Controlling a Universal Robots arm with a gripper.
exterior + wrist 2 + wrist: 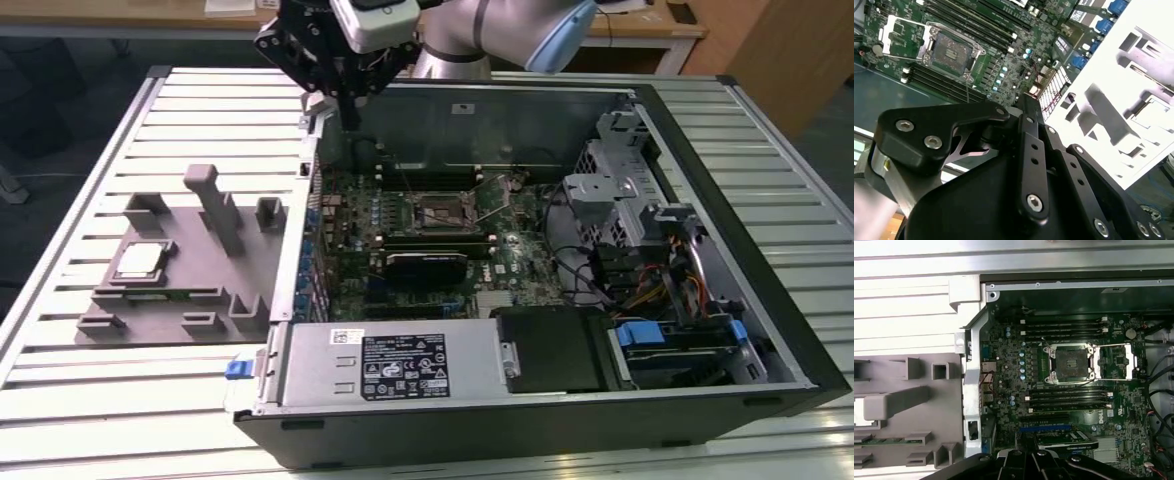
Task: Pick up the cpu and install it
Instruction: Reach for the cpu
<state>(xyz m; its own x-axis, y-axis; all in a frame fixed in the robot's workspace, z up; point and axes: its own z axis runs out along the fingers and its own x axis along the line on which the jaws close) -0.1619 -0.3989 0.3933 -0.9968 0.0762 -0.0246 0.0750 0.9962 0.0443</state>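
The cpu (140, 262), a small square chip with a silvery lid, lies flat in a recess of the grey plastic tray (174, 300) at the exterior view's left, beside the open computer case (534, 420). My gripper (350, 122) hangs well above the case's back corner nearest the tray. It is shut, its black fingers meet at a narrow tip and hold nothing. It stands far from the cpu. The black-framed socket (447, 212) on the green motherboard is empty, with its metal load plate swung open. In both wrist views the socket (949, 47) (1070, 362) lies beyond my gripper (1026, 99) (1029, 459).
The case's walls rise around the motherboard. A power supply (387, 365) fills its near side and a drive cage with cables (641, 230) sits at the exterior view's right. Memory sticks (1069, 400) flank the socket. The tray's upright posts (207, 205) stand beside the cpu. Everything rests on a slatted metal table (80, 400).
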